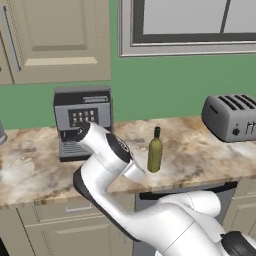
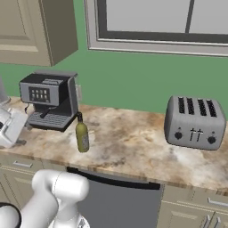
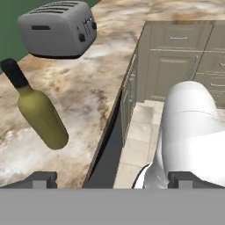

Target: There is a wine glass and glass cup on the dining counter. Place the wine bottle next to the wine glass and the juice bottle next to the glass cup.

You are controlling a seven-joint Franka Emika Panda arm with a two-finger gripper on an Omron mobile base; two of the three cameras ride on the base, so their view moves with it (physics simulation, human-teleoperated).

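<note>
The wine bottle [image 1: 155, 152] [image 2: 82, 133], slim and olive-green with a dark neck, stands upright on a marbled kitchen counter [image 1: 200, 150] [image 2: 133, 144] along the green wall. In the hand view the wine bottle [image 3: 39, 115] lies tilted at the left, some way ahead of my gripper [image 3: 112, 180]. The gripper is open, its dark fingertips [image 3: 41, 179] far apart with nothing between them, and it is level with the counter's front edge, left of the bottle. The wine glass, glass cup, juice bottle and dining counter are out of view.
A grey coffee machine [image 1: 82, 122] [image 2: 49, 100] stands just left of the bottle against the wall. A silver toaster [image 1: 232, 117] [image 2: 194, 121] [image 3: 59, 28] sits farther right. Beige cabinets [image 3: 176, 57] and a dark appliance front [image 2: 120, 200] lie below the counter.
</note>
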